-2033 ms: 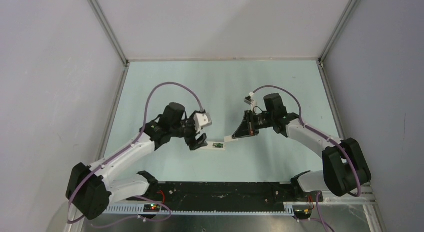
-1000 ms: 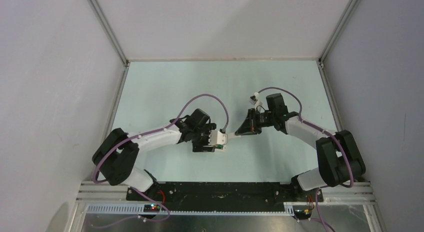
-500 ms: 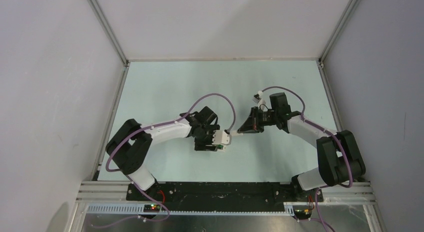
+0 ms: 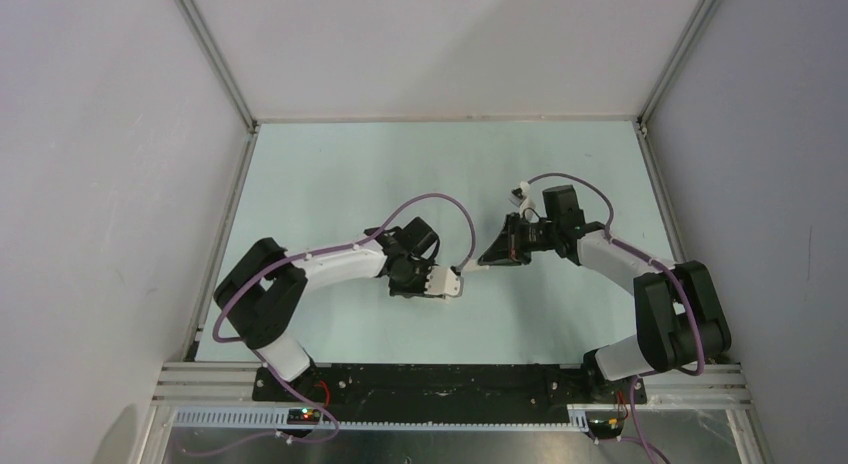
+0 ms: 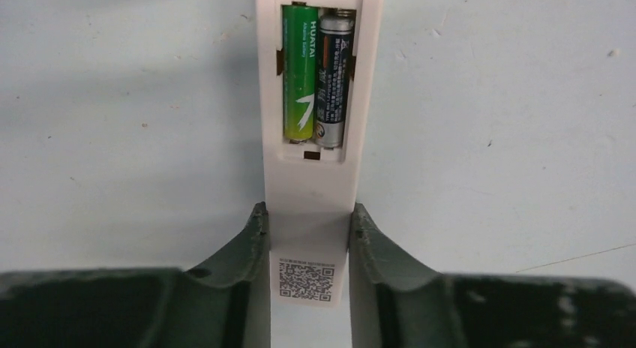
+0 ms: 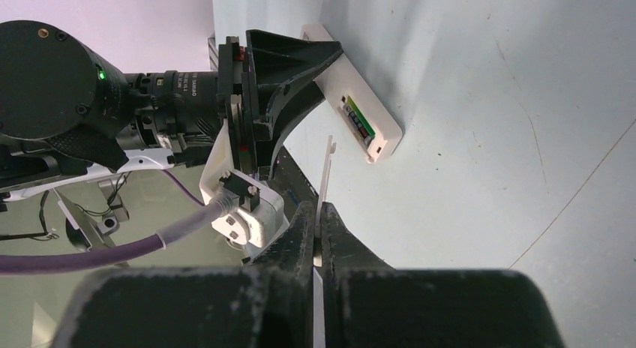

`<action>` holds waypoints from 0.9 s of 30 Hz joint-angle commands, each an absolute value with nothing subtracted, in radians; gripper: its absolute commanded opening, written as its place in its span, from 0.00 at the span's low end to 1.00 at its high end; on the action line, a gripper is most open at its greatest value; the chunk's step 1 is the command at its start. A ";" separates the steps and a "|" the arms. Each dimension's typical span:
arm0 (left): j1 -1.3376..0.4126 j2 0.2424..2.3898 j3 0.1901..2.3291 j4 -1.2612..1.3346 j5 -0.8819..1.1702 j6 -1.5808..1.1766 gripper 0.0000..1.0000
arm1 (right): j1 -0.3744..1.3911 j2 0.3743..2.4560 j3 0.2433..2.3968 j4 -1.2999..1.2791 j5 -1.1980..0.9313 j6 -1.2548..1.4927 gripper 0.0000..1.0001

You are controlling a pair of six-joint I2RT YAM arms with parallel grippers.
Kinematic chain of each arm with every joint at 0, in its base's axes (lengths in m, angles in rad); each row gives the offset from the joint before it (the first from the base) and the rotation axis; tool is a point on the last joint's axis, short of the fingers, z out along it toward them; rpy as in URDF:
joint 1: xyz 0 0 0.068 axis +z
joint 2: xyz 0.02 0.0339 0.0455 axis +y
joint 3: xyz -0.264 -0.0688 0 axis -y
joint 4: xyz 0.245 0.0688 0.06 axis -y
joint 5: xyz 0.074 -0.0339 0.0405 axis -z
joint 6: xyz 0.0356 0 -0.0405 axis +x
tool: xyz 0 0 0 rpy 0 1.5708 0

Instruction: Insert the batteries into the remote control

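Note:
The white remote control [image 5: 311, 190] lies back-up on the table, its battery recess uncovered. Two batteries sit side by side in the recess, one green [image 5: 299, 70] and one dark [image 5: 334, 78]. My left gripper [image 5: 309, 214] is shut on the remote's near end, with a finger pressed against each long side. In the top view the left gripper [image 4: 425, 282] covers most of the remote. My right gripper [image 6: 318, 210] is shut on a thin flat white cover piece [image 6: 325, 172], held edge-on just right of the remote [image 6: 360, 108] and above the table.
The pale green table surface [image 4: 330, 184] is walled by grey panels on three sides. A black base rail [image 4: 440, 384] runs along the near edge. Purple cables [image 4: 440, 199] loop over both wrists.
The left gripper's jaws have closed onto the end of the remote. The left wrist has shifted slightly right. The right gripper has kept the cover piece almost in place.

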State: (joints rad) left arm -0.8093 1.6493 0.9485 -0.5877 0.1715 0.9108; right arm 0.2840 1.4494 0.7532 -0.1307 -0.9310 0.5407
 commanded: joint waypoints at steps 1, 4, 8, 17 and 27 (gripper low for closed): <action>-0.812 1.639 0.974 -0.591 0.151 0.935 0.21 | 0.280 1.422 0.752 -0.158 -0.923 0.517 0.00; -0.813 1.599 0.982 -0.590 0.183 0.912 0.15 | 0.280 1.405 0.742 -0.156 -0.914 0.525 0.00; -0.813 1.539 0.981 -0.588 0.232 0.865 0.13 | 0.283 1.382 0.730 -0.158 -0.905 0.545 0.00; -0.813 1.423 0.978 -0.575 0.289 0.735 0.13 | 0.379 1.282 0.730 -0.133 -0.824 0.653 0.00; -0.814 1.368 0.983 -0.507 0.242 0.618 0.10 | 0.447 1.237 0.812 -0.146 -0.701 0.771 0.00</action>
State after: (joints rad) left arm -0.8112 1.4342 0.9504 -0.5720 0.2604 0.6823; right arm 0.4408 1.2453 0.7494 -0.1406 -0.7574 0.7189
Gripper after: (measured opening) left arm 0.367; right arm 0.022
